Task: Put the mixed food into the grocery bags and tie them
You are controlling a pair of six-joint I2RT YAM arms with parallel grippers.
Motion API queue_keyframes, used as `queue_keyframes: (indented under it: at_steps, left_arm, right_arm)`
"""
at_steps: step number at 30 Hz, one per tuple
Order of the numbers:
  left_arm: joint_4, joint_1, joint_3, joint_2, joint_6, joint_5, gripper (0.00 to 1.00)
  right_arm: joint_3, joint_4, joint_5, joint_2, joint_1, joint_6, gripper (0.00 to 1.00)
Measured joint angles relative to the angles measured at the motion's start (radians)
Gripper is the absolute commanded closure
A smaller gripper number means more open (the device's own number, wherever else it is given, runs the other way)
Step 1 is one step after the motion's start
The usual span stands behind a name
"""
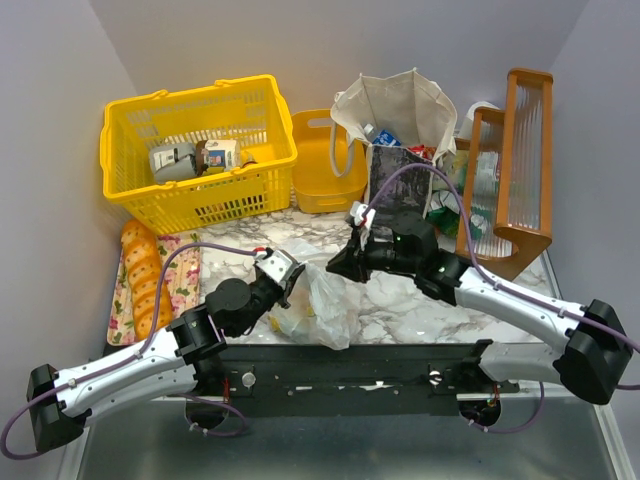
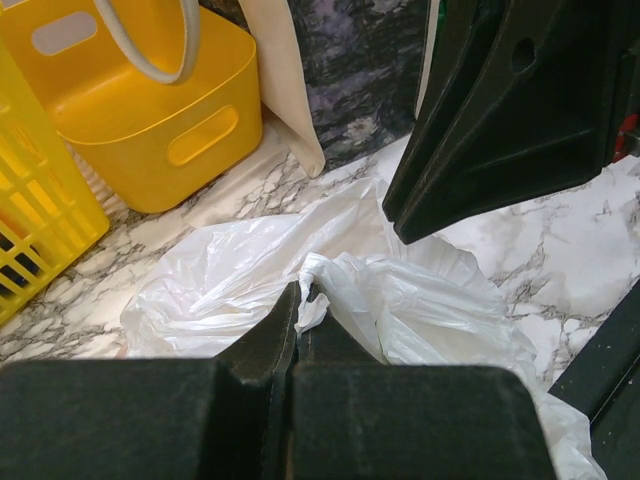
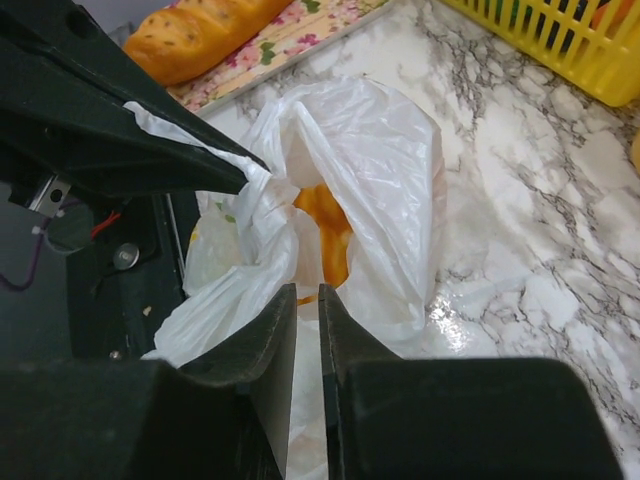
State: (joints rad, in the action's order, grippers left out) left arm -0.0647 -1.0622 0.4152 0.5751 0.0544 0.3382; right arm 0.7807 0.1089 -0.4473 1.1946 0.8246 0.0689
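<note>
Centrally, left fingers (image 2: 268, 345) pinching white plastic bag (image 2: 430, 300), right fingers (image 3: 262, 350) narrowly parted at its mouth, grip unclear

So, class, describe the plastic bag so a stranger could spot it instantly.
Find the marble table; in the middle of its near edge lies the plastic bag. Unlike the upright canvas tote behind it, it is thin, white and crumpled, with something orange inside.

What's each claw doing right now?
Left claw: closed, pinching the plastic bag at its edge.
Right claw: nearly closed over the bag; whether it grips cannot be told.
</note>
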Motion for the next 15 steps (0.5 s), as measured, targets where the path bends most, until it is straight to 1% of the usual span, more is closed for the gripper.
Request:
queue_keyframes:
  at_steps: [4, 11, 15]
  left_arm:
    - [0.001, 0.000, 0.000, 0.000, 0.000, -0.003, 1.00]
    - [0.001, 0.000, 0.000, 0.000, 0.000, -0.014, 1.00]
    - [-0.004, 0.000, 0.000, 0.000, -0.001, -0.014, 1.00]
  right_arm:
    - [0.027, -0.019, -0.024, 0.038, 0.000, -0.004, 0.78]
    - [0.079, -0.050, -0.053, 0.187, -0.002, -0.023, 0.76]
    - [0.079, -0.046, -0.141, 0.244, -0.003, -0.034, 0.72]
